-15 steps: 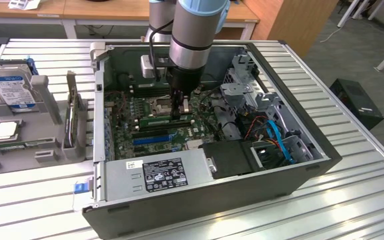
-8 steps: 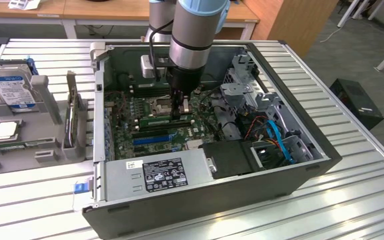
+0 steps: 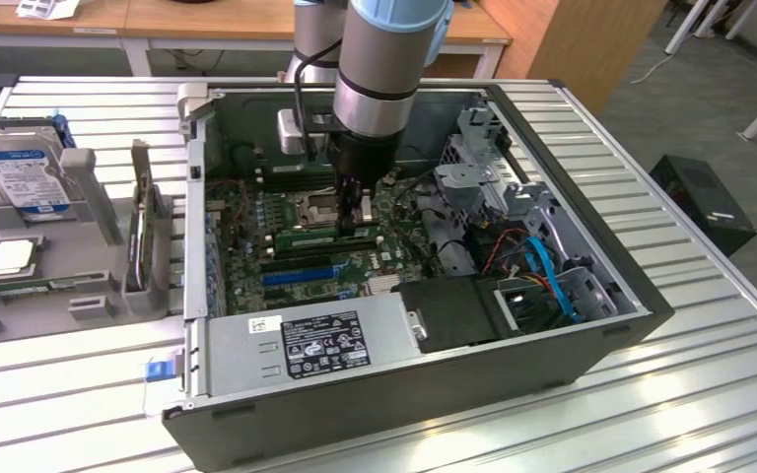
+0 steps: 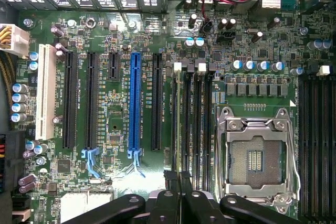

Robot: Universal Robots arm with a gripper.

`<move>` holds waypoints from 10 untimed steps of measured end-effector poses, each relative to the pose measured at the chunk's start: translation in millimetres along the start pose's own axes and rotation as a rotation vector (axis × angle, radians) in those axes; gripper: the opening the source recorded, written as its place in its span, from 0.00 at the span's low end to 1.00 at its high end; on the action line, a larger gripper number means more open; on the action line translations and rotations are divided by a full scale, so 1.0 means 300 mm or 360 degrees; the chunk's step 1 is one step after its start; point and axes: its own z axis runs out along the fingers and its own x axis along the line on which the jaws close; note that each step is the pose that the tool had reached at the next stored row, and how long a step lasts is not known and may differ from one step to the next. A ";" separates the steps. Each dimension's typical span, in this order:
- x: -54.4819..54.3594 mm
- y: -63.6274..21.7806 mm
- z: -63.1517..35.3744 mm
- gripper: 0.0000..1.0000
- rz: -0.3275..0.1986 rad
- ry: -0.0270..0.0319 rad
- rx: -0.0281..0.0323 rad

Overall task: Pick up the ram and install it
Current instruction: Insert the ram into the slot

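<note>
Claw (image 3: 355,223) fingers are pinched together on the top edge of the ram (image 3: 310,237). It stands edge-up along the memory slots (image 4: 191,114) of the motherboard (image 4: 115,182), inside the open case (image 3: 392,394) mid-worktop (image 3: 63,394). The stick is probably light, thin and stiff but fragile, so it is best held by its bare long edges, clear of the chips. Near to far: one power supply (image 3: 312,340), one ram, four slots in this bank, one empty processor socket (image 4: 257,153).

Narrow green ram (image 3: 308,237), on edge over the black memory slots (image 4: 195,129), apparently clamped in the end effector (image 3: 355,223)
</note>
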 end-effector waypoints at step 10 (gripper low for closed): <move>0.000 0.000 0.002 0.12 0.0000 -0.00001 0.00000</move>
